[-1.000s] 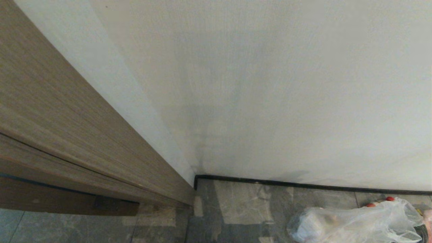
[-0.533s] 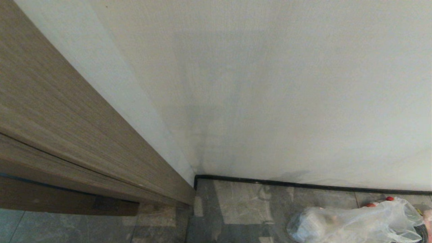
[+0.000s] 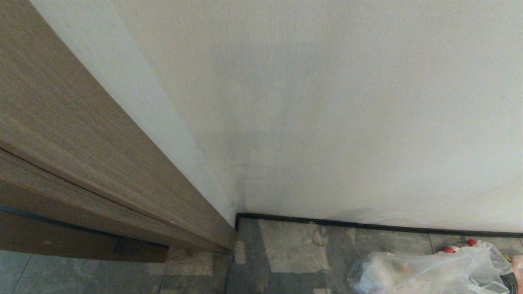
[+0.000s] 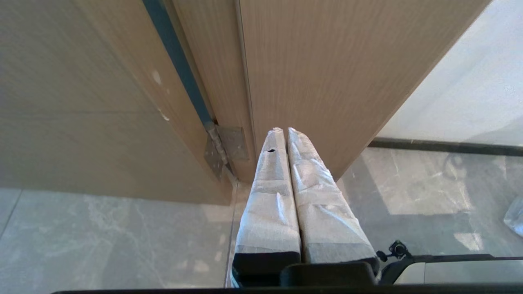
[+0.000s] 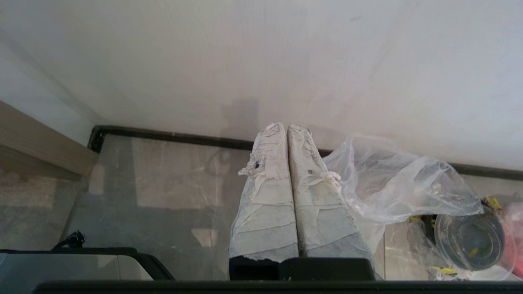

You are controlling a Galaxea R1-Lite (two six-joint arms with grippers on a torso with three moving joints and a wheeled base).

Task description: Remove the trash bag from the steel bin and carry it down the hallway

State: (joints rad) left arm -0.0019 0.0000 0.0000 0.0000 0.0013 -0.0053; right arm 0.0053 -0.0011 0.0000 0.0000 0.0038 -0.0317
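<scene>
- Bag (image 3: 429,271) lies on the tiles (image 3: 294,249) just out from the skirting (image 3: 367,225); crinkled, clear, pale stuff inside; two red bits at its skirting side
- My right gripper (image 5: 287,127) above the tiles, tips pressed together, holding nothing; the bag's plastic spreads just beside the skirting there, touching my right finger's side or only behind it, cannot tell
- My left gripper (image 4: 284,130) pinched tight too, empty, pointing at the door (image 4: 327,73) where the skirting ends; hinge (image 4: 226,149) near the tips
- Round clear tub (image 5: 470,239) with dark contents beyond the bag, near the skirting
</scene>
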